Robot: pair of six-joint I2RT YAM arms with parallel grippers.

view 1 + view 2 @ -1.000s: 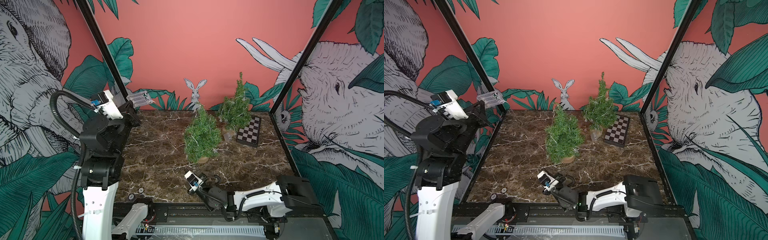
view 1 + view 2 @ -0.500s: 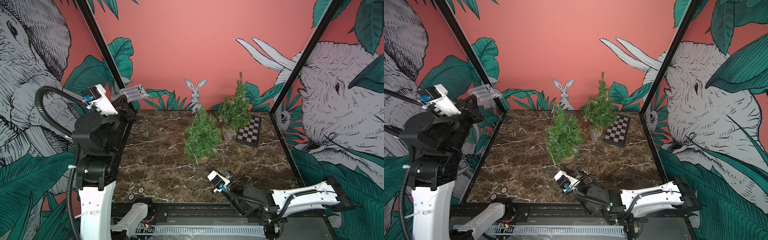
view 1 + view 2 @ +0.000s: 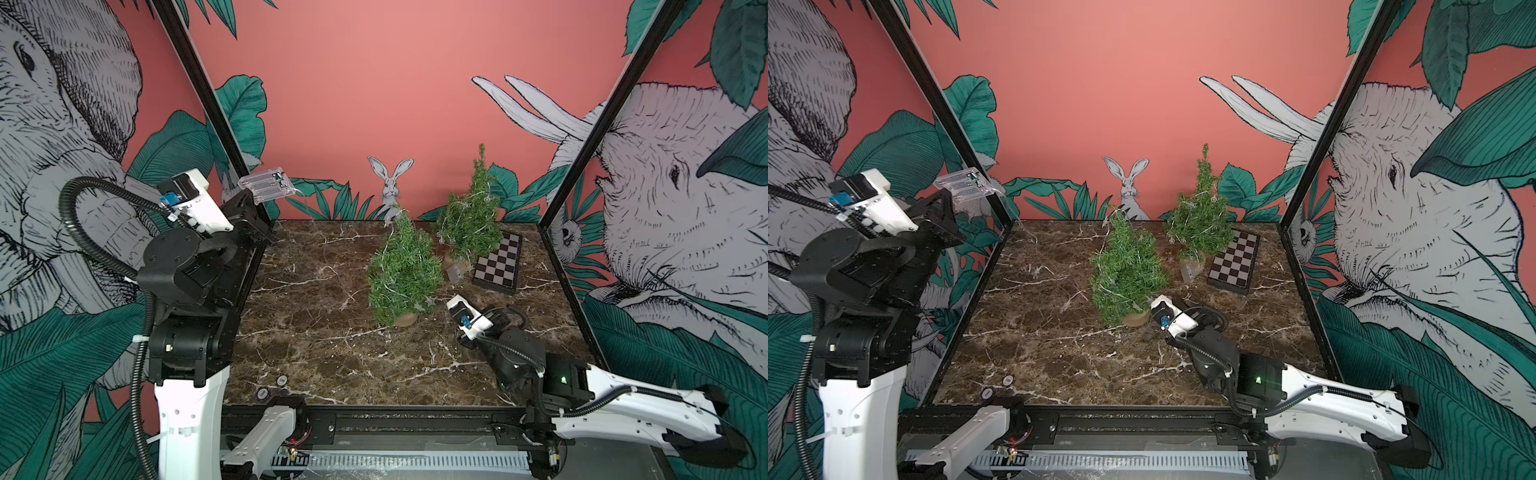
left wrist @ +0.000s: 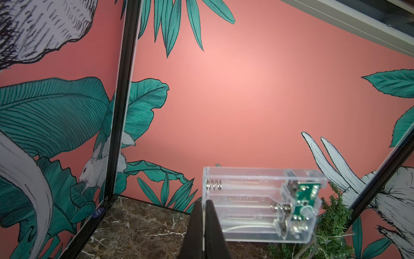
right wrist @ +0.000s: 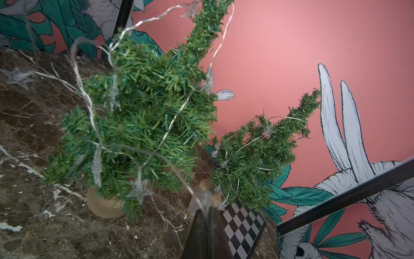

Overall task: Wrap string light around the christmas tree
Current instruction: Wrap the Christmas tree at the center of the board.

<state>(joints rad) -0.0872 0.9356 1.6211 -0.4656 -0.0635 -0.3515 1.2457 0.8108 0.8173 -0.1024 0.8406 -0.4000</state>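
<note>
The near christmas tree (image 3: 402,272), loosely draped with the string light (image 5: 89,105), is shown at mid-tabletop (image 3: 316,353). The left gripper (image 4: 204,220) — jaws clenched on the clear battery box (image 4: 261,201) — is held high at the left wall. The right gripper (image 5: 207,216), low beside the tree's base, has its jaws pinched on the wire.

The tabletop (image 3: 316,340) is brown marble with white veins, both Christmas trees (image 3: 402,270) (image 3: 471,220) are green, the game board (image 3: 498,262) is black-and-white chequered, the battery box (image 4: 257,201) is clear, and the walls (image 3: 374,83) are salmon-red.
</note>
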